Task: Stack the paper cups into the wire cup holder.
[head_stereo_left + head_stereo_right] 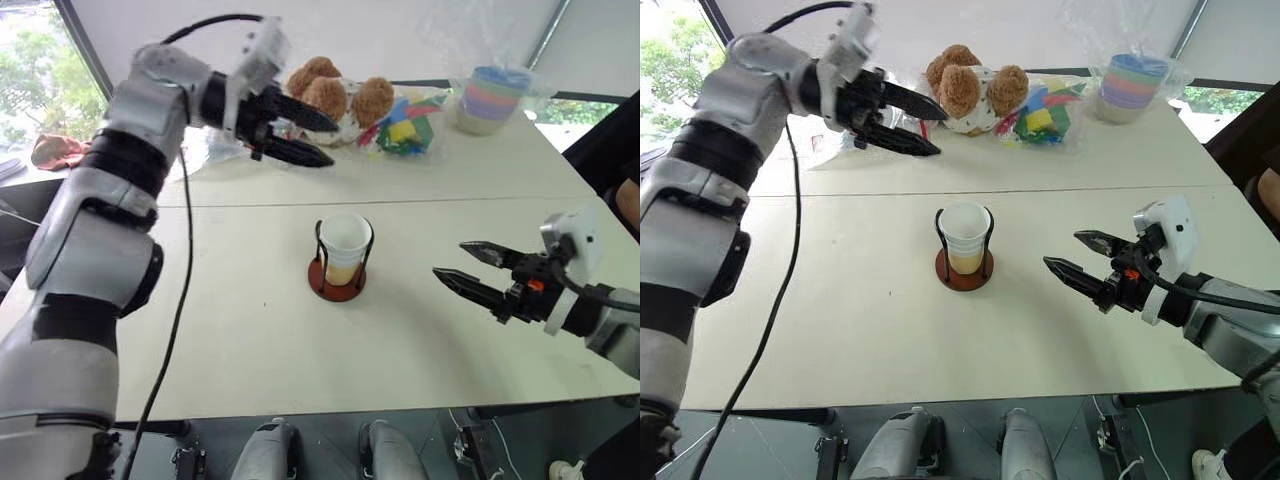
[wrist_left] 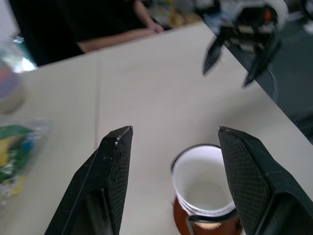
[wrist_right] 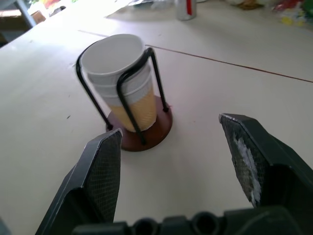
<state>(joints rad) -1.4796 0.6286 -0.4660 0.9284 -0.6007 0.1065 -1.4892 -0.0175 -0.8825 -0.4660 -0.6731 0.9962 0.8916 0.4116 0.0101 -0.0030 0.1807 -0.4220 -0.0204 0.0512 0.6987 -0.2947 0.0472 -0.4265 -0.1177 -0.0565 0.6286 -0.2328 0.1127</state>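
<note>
White-rimmed paper cups (image 1: pixel 345 243), tapered with a yellow-orange lower band, sit nested inside the wire cup holder (image 1: pixel 337 281), a dark-red disc base with two upright black wire loops, at the middle of the pale table (image 1: pixel 250 340). Head views: the left gripper (image 1: pixel 305 135) hangs above and behind the holder, empty, fingers parted; the right gripper (image 1: pixel 470 268) hovers beside the holder, well apart from it, jaws wide and empty. A brown plush bear (image 1: pixel 330 95) and a wrapped pastel cup stack (image 1: pixel 492 98) lie at the far edge.

Left wrist view: the stack's open mouth shows between the two spread fingers (image 2: pixel 115 171), low and close to the right one.

Right wrist view: the rims appear layered and the stack leans slightly against one loop; a silver can (image 3: pixel 187 7) stands far behind.

Judgement: the stacking looks complete. To finish well, lift the left gripper straight up, clear of the loops, so the holder is not tipped.
</note>
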